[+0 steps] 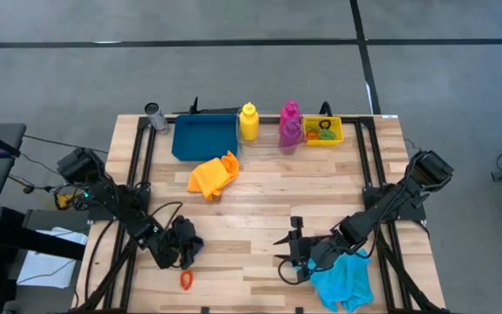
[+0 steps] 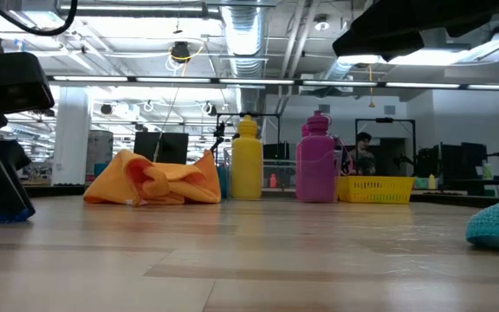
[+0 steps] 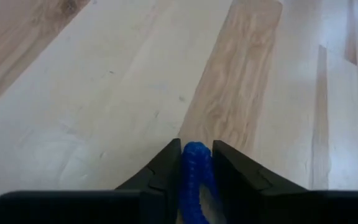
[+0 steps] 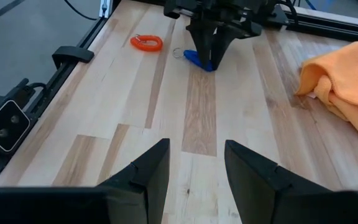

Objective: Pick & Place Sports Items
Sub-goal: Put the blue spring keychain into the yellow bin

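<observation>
**Left claw pinches the blue ring low on the tabletop**

Down at the near left of the tabletop (image 1: 260, 205), the left claw (image 1: 184, 247) sits right on the wood, and its wrist view tells the story: the two dark fingers (image 3: 166, 165) stand close on either side of a blue elastic ring (image 3: 194, 177), pressed against its ribbed edge. That looks like a grasp on the ring, taken flat to the surface because the ring lies too thin to catch any other way. From the right wrist view the ring (image 4: 199, 60) pokes out beneath the claw tip, touching the boards, so I'd judge it not yet lifted.

Just beside it lies an orange elastic ring (image 1: 186, 279), untouched, likely the next pickup.

The right claw (image 1: 293, 255) waits near the front right, its fingers (image 4: 149, 168) spread apart and holding nothing, with the cyan cloth (image 1: 342, 279) bunched beside the arm.

Along the far edge, the yellow bottle (image 1: 248, 122) and magenta bottle (image 1: 290, 124) stand upright between the blue tray (image 1: 203, 138) and the small yellow bin (image 1: 322, 131), which already has rings inside. That bin seems the sensible home for this ring. The orange cloth (image 1: 213, 174) lies crumpled in front of the tray.
</observation>
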Motion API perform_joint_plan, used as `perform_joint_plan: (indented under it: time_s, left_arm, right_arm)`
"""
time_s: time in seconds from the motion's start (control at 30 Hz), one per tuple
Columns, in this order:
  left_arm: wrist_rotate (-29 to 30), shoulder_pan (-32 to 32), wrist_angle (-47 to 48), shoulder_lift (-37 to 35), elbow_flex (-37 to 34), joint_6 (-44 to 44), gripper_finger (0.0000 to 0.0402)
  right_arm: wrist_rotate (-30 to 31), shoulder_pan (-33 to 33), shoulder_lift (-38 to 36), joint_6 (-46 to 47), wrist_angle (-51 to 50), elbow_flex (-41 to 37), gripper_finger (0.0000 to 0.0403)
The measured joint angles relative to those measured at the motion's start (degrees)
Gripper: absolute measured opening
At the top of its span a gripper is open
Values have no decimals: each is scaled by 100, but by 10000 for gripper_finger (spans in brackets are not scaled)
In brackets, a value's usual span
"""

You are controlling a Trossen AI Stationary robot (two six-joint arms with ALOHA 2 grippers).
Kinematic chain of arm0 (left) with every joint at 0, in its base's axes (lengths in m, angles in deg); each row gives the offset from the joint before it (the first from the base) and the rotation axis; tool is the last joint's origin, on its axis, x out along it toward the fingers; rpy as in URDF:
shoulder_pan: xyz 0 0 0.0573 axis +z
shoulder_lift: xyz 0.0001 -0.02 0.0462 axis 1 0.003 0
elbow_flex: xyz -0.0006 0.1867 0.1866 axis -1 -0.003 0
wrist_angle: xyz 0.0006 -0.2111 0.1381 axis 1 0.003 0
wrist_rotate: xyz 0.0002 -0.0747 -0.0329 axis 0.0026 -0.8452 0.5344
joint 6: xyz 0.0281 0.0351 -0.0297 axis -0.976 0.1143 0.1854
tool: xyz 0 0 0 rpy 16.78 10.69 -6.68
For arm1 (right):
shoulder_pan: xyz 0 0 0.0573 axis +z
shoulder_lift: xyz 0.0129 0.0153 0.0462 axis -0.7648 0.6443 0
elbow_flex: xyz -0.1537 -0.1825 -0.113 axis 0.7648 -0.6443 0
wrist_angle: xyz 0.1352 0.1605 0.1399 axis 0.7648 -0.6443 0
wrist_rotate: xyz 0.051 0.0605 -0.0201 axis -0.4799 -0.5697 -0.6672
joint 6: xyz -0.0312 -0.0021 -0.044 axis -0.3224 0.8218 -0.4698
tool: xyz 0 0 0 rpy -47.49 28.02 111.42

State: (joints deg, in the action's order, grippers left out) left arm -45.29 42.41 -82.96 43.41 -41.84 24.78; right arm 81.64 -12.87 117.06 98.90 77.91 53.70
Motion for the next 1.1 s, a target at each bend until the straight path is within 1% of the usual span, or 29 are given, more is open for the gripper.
perform_joint_plan:
  time_s: [0.2, 0.27, 0.37, 0.5, 0.7, 0.87, 1.0, 1.1]
  left_arm:
    - [-43, -2, -114, 4, -2, -359, 18]
    - [81, -12, -318, 12, -15, -465, 10]
    - [288, -11, -926, 42, -27, -864, 13]
    - [448, 123, -2052, 33, -24, -1810, 8]
    - [574, 449, -3720, 26, -24, -3213, 10]
    - [615, 831, -4876, 24, -20, -4251, 11]
    - [655, 1291, -5562, 15, -17, -4672, 8]
    - [628, 1682, -5764, 13, -5, -4714, 8]
  right_arm:
    - [-2, 0, 0, 0, -24, 0, 146]
    - [-2, 0, 0, 0, -26, 0, 146]
    - [-2, 0, 0, -2, -27, 1, 146]
    - [-2, 0, 0, -42, -23, 0, 146]
    - [-2, -38, 0, -44, -17, 2, 146]
    - [1, -92, 0, -43, 100, 0, 146]
    - [376, -114, 0, -46, 444, 0, 146]
    - [823, -149, 0, -52, 694, 0, 146]
